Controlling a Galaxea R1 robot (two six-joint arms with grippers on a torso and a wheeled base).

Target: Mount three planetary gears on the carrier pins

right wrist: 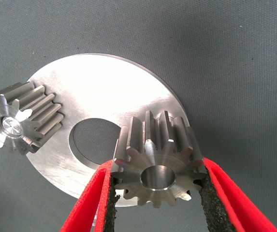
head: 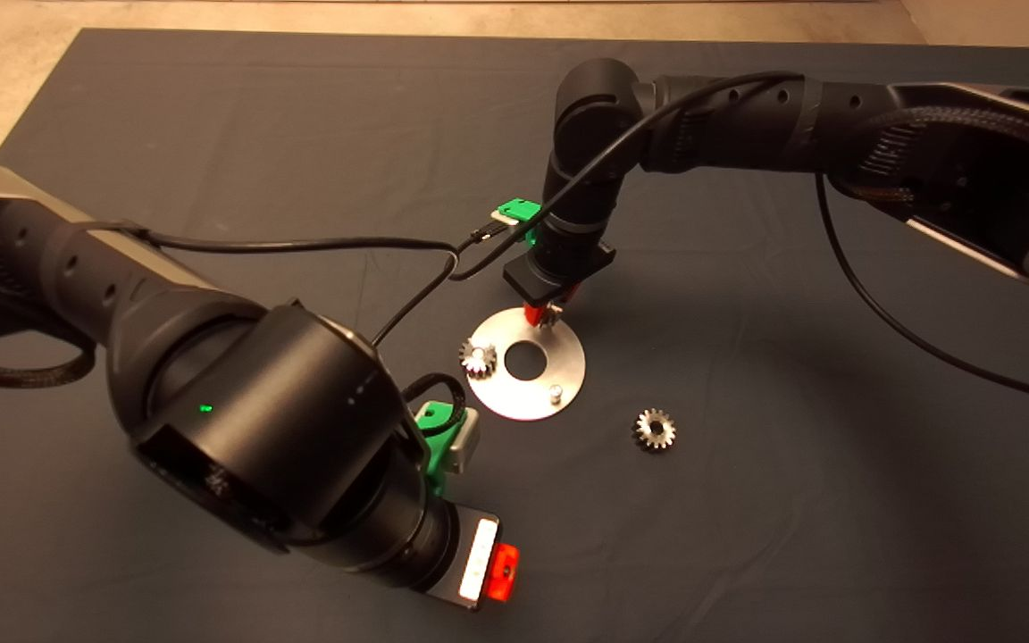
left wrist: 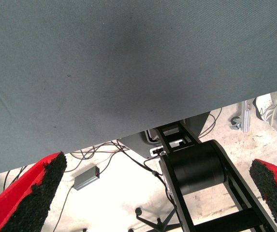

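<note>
The round silver carrier plate (head: 568,371) lies mid-mat with a large central hole. One planetary gear (head: 478,358) sits on the plate's left pin; it also shows in the right wrist view (right wrist: 20,123). A bare pin (head: 556,392) stands at the plate's near right. My right gripper (head: 543,313) is shut on a second gear (right wrist: 158,159) and holds it over the plate's far edge (right wrist: 109,82). The pin under it is hidden. A third gear (head: 655,430) lies loose on the mat to the right of the plate. My left gripper (left wrist: 153,198) is open and empty, off the mat's near edge.
The dark mat (head: 747,518) covers the table. A black cable (head: 318,243) runs from the left arm out over the mat and back to the left wrist. The left wrist view shows the floor, cables and a black frame (left wrist: 196,169) past the mat's edge.
</note>
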